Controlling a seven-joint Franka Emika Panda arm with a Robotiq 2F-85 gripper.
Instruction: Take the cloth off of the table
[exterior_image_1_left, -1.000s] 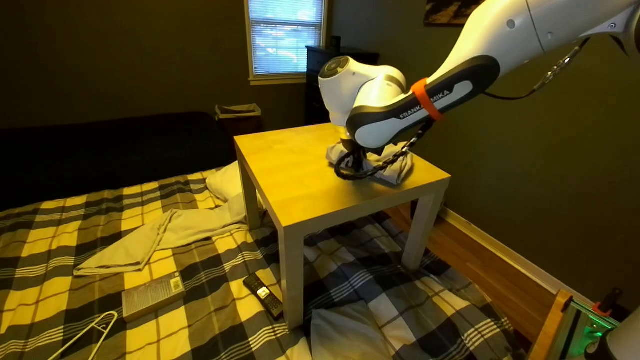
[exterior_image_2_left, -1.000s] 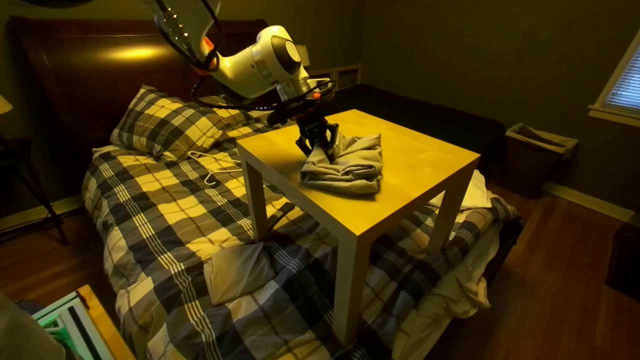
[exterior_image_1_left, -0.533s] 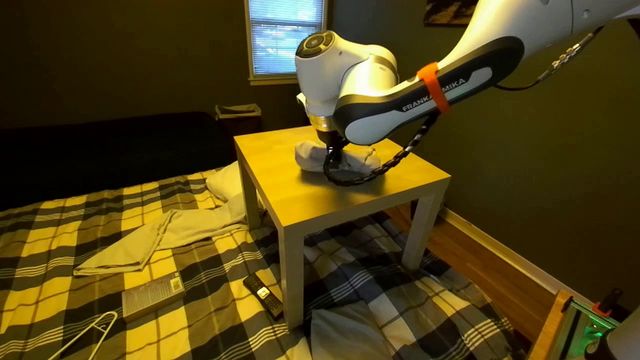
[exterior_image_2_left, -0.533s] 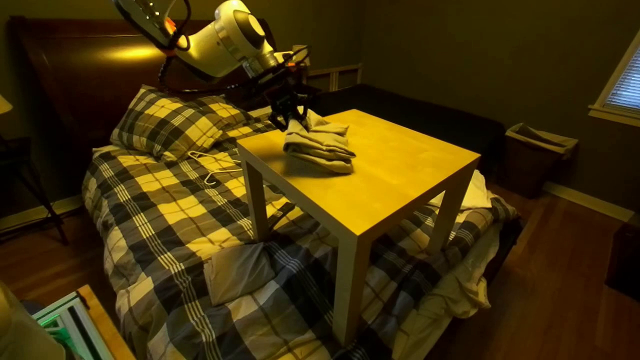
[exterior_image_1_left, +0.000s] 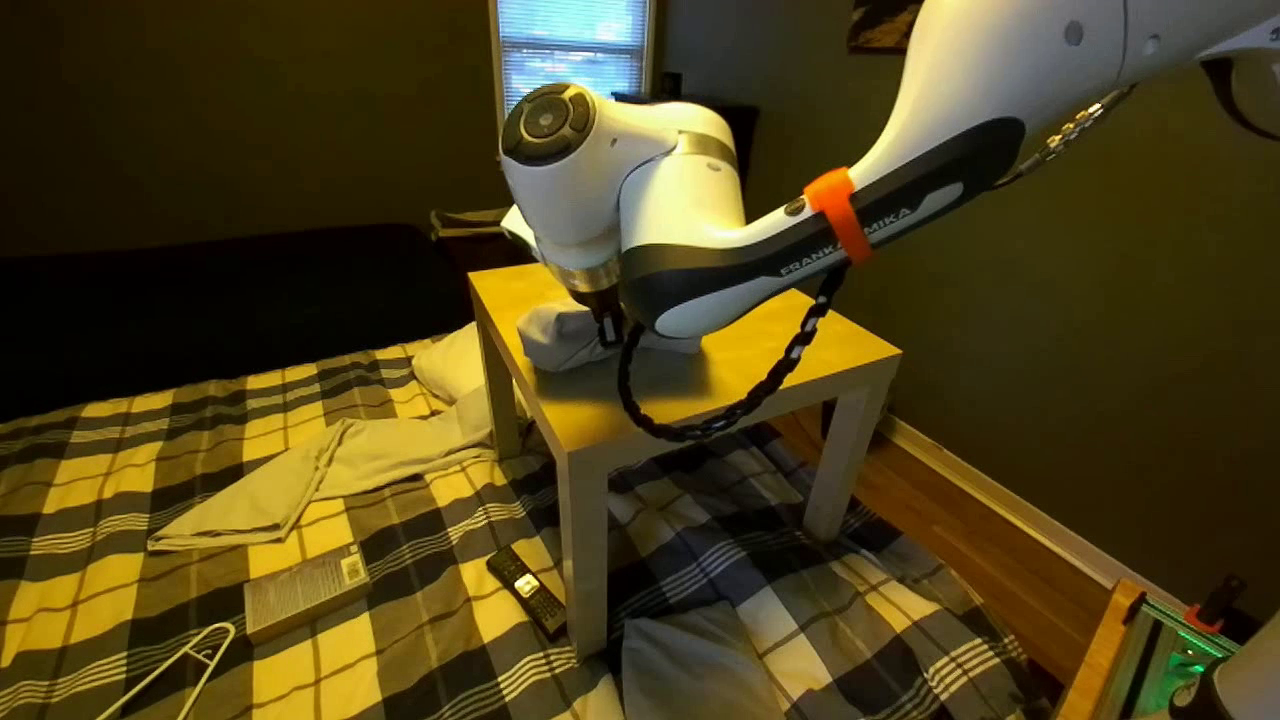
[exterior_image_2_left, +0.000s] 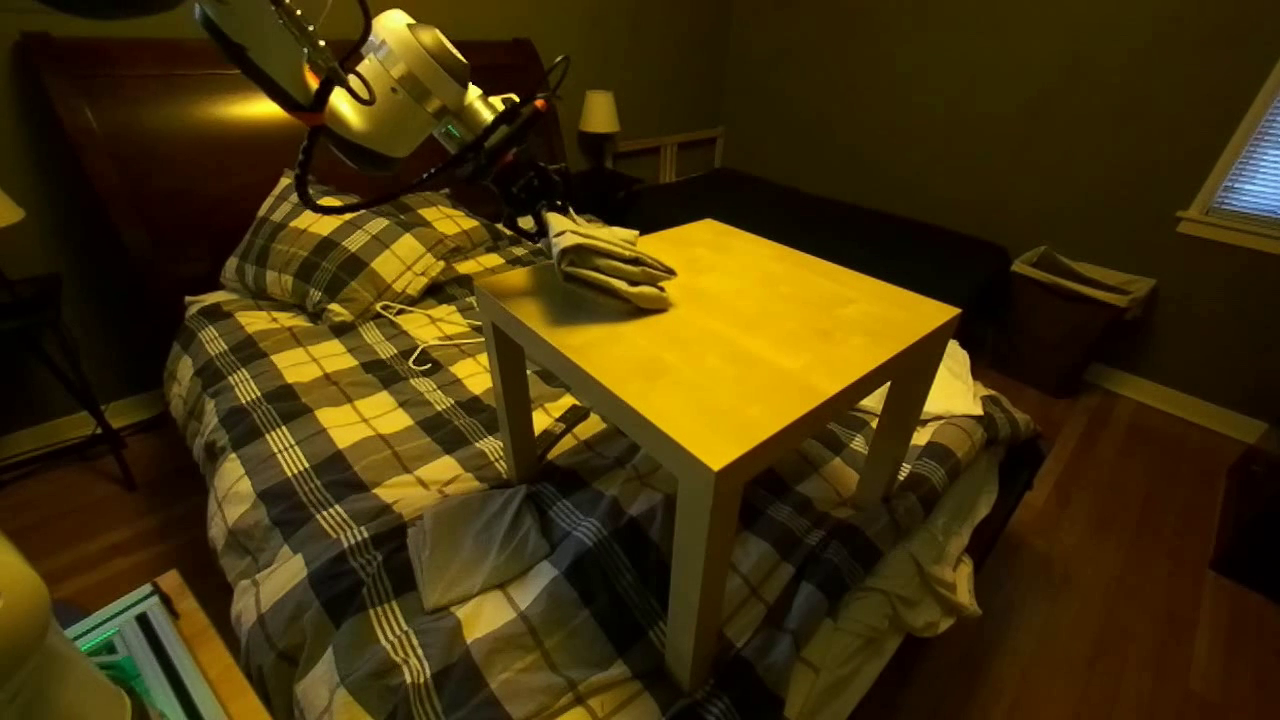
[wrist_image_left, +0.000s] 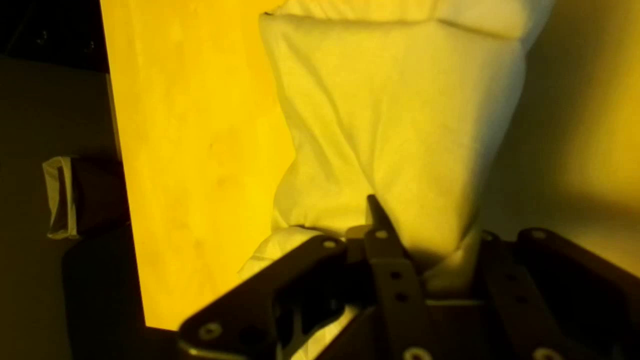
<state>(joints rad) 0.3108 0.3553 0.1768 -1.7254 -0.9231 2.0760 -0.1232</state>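
Observation:
The cloth, a folded light grey bundle, shows in both exterior views (exterior_image_1_left: 560, 338) (exterior_image_2_left: 612, 262) and fills the middle of the wrist view (wrist_image_left: 400, 110). It hangs just above the light wood table (exterior_image_2_left: 760, 350), close to one edge, with a shadow below it. My gripper (exterior_image_2_left: 540, 215) is shut on one end of the cloth. In the wrist view, the gripper (wrist_image_left: 425, 220) has fabric between its fingers; the right fingertip is hidden by cloth. The arm hides part of the cloth in an exterior view (exterior_image_1_left: 680, 342).
The table stands on a plaid bed (exterior_image_2_left: 330, 430). On the bed lie a remote (exterior_image_1_left: 527, 592), a box (exterior_image_1_left: 306, 592), a white hanger (exterior_image_1_left: 200, 655), a grey folded fabric (exterior_image_2_left: 480, 545) and a long beige fabric (exterior_image_1_left: 380, 455). A lined basket (exterior_image_2_left: 1080, 310) stands beyond.
My gripper has carried the cloth from mid-table toward the table's edge on the headboard side, lifting it slightly. The table and the things on the bed have not moved.

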